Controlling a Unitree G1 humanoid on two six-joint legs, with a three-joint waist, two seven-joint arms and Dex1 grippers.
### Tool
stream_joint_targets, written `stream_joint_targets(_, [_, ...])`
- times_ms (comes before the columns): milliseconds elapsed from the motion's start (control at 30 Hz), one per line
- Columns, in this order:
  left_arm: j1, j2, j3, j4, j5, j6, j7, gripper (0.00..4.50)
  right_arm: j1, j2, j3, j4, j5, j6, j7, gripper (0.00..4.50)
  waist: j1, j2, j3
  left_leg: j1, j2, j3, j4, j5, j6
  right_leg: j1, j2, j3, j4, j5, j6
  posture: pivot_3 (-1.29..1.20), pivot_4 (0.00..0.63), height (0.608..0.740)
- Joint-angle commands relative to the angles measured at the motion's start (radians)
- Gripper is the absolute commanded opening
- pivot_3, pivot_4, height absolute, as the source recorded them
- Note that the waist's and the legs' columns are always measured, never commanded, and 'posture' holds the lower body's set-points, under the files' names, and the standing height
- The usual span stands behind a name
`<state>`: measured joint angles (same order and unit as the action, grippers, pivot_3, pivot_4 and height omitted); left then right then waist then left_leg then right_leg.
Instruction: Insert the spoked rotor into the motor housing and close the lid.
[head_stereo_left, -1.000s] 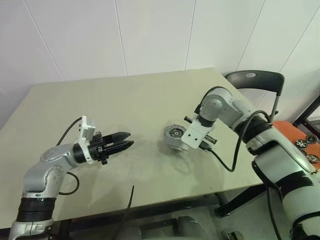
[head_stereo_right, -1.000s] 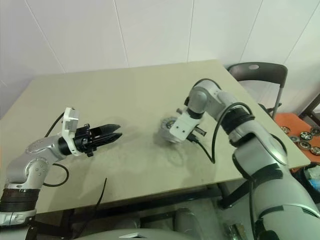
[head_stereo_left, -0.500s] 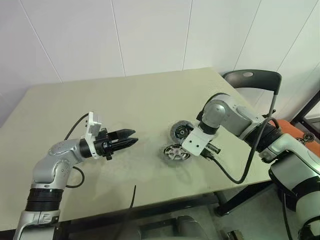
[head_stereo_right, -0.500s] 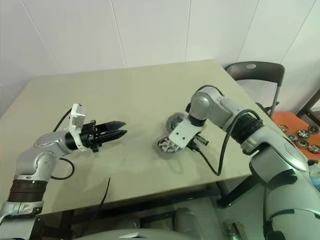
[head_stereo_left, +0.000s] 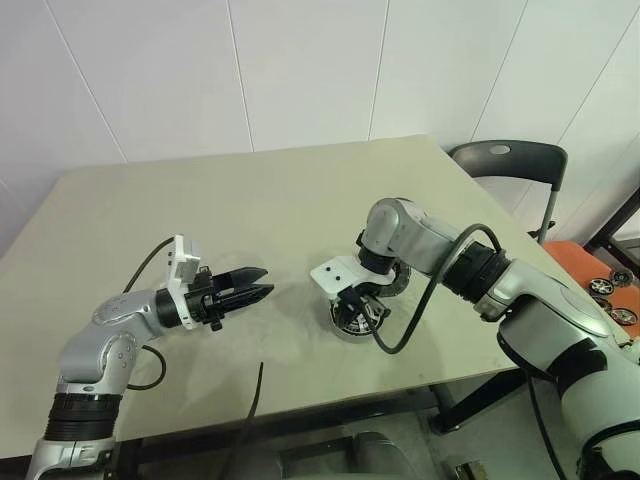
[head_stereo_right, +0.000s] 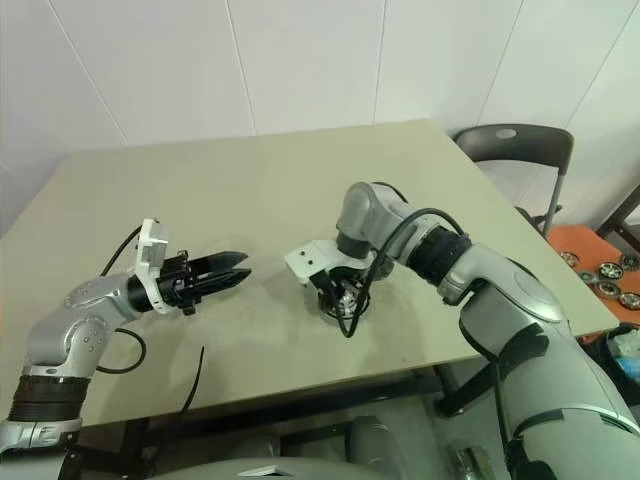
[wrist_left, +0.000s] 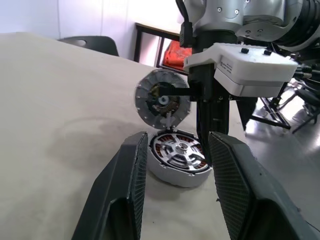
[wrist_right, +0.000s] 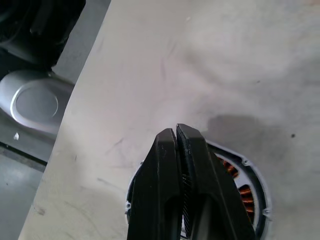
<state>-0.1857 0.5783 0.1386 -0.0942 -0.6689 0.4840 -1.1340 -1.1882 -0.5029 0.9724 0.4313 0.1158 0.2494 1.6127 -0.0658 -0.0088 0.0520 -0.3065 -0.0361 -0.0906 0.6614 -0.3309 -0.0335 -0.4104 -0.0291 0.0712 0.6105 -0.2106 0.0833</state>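
Note:
The motor housing (wrist_left: 179, 156) is a short pale cylinder lying on the table (head_stereo_left: 250, 200). Silver spokes and a hub cross its top with copper windings between them, so the spoked rotor seems to lie inside it. My right gripper (wrist_right: 176, 131) points steeply down over the housing's (head_stereo_left: 350, 326) edge, fingers pressed shut with nothing between them. Just beyond it the lid (wrist_left: 161, 100), a grey disc with a radial-patterned rim and dark centre, stands on edge; what props it I cannot tell. My left gripper (head_stereo_left: 265, 282) hovers level and open, a short way left of the housing.
A dark chair (head_stereo_left: 510, 160) stands past the table's far right corner. An orange surface with more round motor parts (head_stereo_left: 612, 285) sits at the far right. A black cable (head_stereo_left: 255, 400) hangs over the table's front edge.
My right gripper has swung left from beside the housing to above it, rolling and tipping to point downward. The left gripper has kept still. The head camera has shifted a little.

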Motion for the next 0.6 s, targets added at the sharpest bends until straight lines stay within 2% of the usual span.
stream_joint_targets(33, [0.001,0.007,0.028,-0.038,-0.024,-0.008,0.005,2.09,-0.039,0.005,-0.010,-0.007,0.028,0.013,0.002,0.10,-0.001,0.000,0.000,0.000,0.000,0.000,0.000,0.000,0.000,0.000,0.000,0.000,0.000,0.000,0.000,0.00,0.000,0.740])
stream_joint_targets(133, [0.005,0.011,0.031,-0.044,-0.030,-0.005,0.007,2.09,-0.051,-0.038,-0.023,-0.016,0.056,-0.036,0.002,0.10,0.000,0.000,0.000,0.000,0.000,0.000,0.000,0.000,0.000,0.000,0.000,0.000,0.000,-0.001,0.001,0.00,0.000,0.740])
stream_joint_targets(333, [-0.001,0.016,0.025,-0.039,-0.034,-0.004,0.006,2.09,0.029,-0.152,-0.078,-0.002,-0.120,-0.469,-0.008,0.10,-0.001,0.000,0.000,-0.001,-0.001,0.003,0.000,0.000,0.000,0.000,0.000,0.000,-0.002,-0.002,0.003,0.00,0.000,0.740])
stream_joint_targets(433, [-0.010,0.018,0.018,-0.030,-0.034,-0.001,-0.002,2.09,0.077,-0.192,-0.133,-0.036,-0.161,-0.633,-0.013,0.10,-0.002,0.000,0.000,-0.001,0.000,0.003,0.000,0.000,0.000,0.001,0.001,-0.001,-0.003,-0.002,0.003,0.00,0.000,0.740])
stream_joint_targets(500, [-0.020,0.018,0.010,-0.021,-0.032,0.001,-0.010,2.09,0.102,-0.211,-0.153,-0.053,-0.176,-0.678,-0.004,0.10,-0.003,0.000,0.000,-0.001,0.000,0.003,0.000,0.000,0.000,0.001,0.001,-0.001,-0.002,-0.002,0.003,0.00,0.000,0.740])
stream_joint_targets(533, [-0.023,0.018,0.008,-0.019,-0.031,0.001,-0.011,2.09,0.110,-0.216,-0.158,-0.061,-0.177,-0.683,0.000,0.47,-0.004,0.000,0.000,-0.001,0.000,0.003,0.000,0.000,0.000,0.001,0.001,-0.001,-0.002,-0.002,0.003,0.00,0.000,0.740])
stream_joint_targets(600, [-0.028,0.015,0.006,-0.016,-0.030,0.002,-0.012,2.09,0.124,-0.226,-0.161,-0.081,-0.170,-0.676,0.002,0.91,-0.003,0.000,0.000,0.000,0.000,0.004,0.000,0.000,0.000,0.001,0.001,-0.001,-0.002,-0.002,0.003,0.00,0.000,0.740])
